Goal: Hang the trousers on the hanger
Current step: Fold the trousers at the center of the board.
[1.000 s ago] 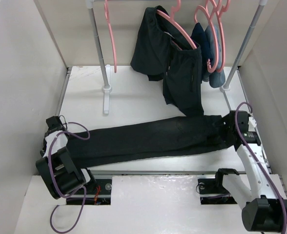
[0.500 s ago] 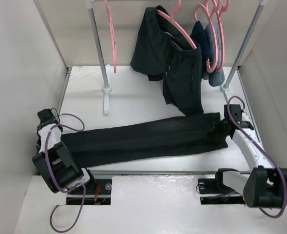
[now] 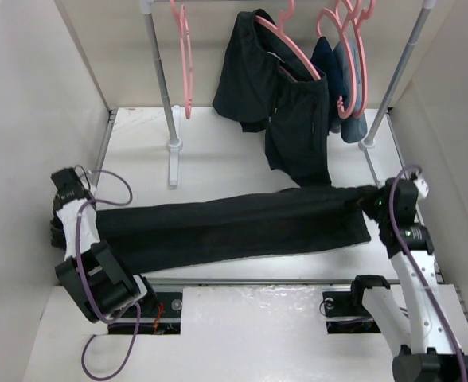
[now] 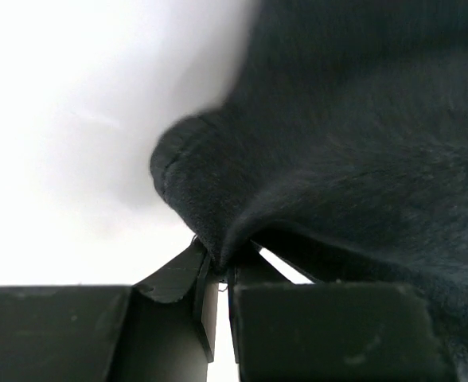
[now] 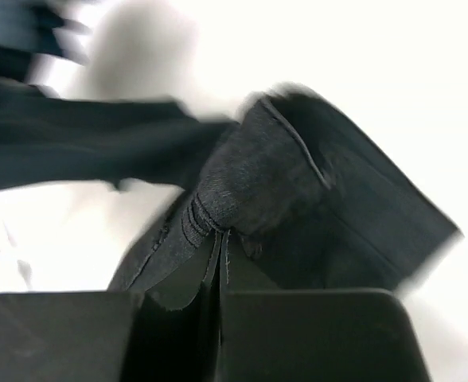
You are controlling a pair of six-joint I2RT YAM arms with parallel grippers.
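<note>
So far only the grasp was done: the left end effector (image 4: 218, 267) was pinched shut on one end of the trousers (image 3: 234, 227), and the right end effector (image 5: 220, 243) was clamped on the other, with the cloth held up off the bench (image 3: 218, 155) between them. Lifting was under way and draping was left to do. Each end effector sat close to a side wall (image 3: 27, 159). Bare bench lay beyond them, short of the empty pink hanger (image 3: 185, 64) on the far rack (image 3: 161, 87).
</note>
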